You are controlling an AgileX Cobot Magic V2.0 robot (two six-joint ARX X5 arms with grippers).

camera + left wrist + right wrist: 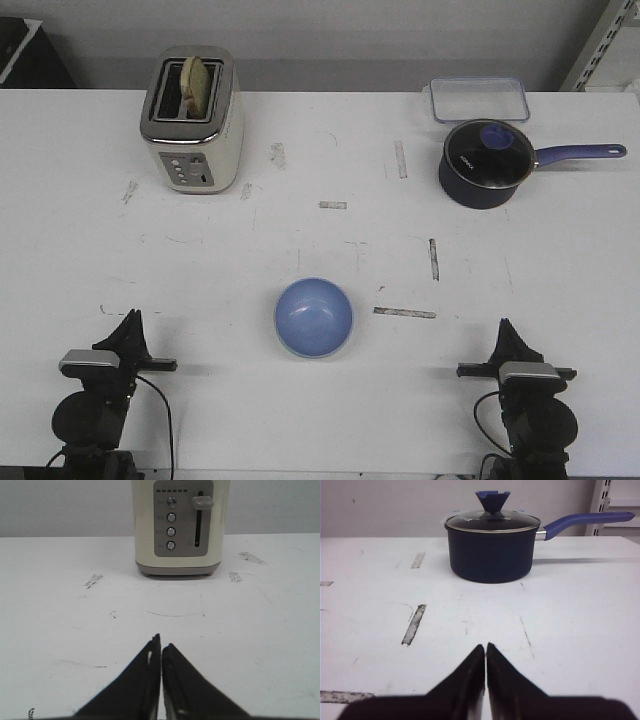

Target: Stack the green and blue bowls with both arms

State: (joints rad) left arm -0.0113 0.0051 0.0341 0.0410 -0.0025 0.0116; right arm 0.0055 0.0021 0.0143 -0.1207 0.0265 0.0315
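Only my front view shows the blue bowl, near the desk's front edge, between closed left hand and apparently closed right hand.

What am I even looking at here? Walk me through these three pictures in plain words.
It is a two-armed robot at a white table. The wide picture looks forward over it: the left gripper and right gripper sit at the near edge, both shut and holding nothing. Between them lies a blue bowl; no green bowl shows. The other two pictures come from cameras on the wrists: the left faces a cream toaster, the right a dark blue lidded saucepan. A clear container sits behind the pan.
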